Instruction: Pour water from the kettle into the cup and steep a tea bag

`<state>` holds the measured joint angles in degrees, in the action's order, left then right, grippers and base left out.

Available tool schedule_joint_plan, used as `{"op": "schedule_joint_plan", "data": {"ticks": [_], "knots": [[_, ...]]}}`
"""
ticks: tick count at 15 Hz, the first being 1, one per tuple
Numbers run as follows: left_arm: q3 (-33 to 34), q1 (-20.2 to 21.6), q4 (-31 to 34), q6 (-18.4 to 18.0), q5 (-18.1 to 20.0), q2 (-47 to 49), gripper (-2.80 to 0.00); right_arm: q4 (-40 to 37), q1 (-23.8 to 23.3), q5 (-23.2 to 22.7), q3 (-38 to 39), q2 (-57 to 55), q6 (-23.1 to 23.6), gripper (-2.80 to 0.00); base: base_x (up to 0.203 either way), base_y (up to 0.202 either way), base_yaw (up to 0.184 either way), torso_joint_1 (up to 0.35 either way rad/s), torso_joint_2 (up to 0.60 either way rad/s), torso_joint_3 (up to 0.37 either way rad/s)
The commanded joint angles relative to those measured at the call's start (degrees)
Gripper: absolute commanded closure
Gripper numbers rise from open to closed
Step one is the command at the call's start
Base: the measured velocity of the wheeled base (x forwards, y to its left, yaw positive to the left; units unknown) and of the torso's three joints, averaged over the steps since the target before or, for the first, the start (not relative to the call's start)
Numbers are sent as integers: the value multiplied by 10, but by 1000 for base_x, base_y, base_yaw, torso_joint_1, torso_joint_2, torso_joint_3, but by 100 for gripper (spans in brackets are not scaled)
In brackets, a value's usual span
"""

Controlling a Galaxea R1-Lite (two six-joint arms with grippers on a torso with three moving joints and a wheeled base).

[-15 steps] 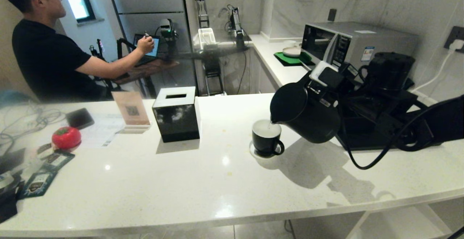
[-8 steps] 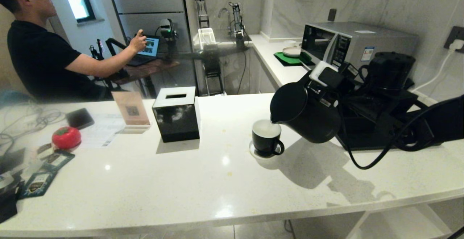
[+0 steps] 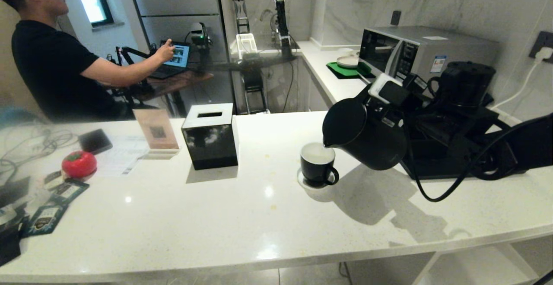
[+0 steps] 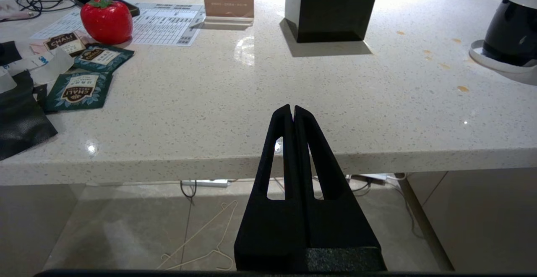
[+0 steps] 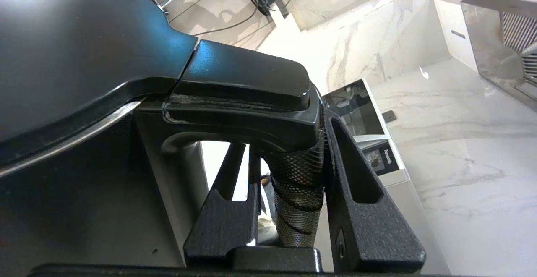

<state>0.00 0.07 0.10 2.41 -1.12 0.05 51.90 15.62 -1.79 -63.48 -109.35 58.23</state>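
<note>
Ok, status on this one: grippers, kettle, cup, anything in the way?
Right gripper clamped on matte black kettle handle, spout tipped over glossy black cup. Left gripper shut, parked above counter height, out past the front edge. Black tissue box well aside; nothing blocking.

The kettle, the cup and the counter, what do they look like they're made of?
The kettle: matte black, probably plastic or coated metal, since it barely reflects; its handle has a mesh-textured grip where the right pincer clamps it. The cup: likely glazed ceramic, glossy black outside with a white inside. The counter: polished pale stone or quartz, going by fine speckles and mirror-like light spots.
</note>
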Motion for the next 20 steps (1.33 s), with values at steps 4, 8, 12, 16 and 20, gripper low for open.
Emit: {"op": "schedule_joint_plan", "data": {"ticks": [4,8,12,16,20], "knots": [[0,0,0,0,0,0,0,3,1,-1,0,0,3,0,0,0,0,0,0,0],[0,0,0,0,0,0,0,3,0,-1,-1,2,2,0,0,0,0,0,0,0],[0,0,0,0,0,0,0,0,0,-1,1,9,-3,0,0,0,0,0,0,0],[0,0,0,0,0,0,0,-4,0,0,6,15,-22,0,0,0,0,0,0,0],[0,0,0,0,0,0,0,-5,0,1,20,25,-44,0,0,0,0,0,0,0]]}}
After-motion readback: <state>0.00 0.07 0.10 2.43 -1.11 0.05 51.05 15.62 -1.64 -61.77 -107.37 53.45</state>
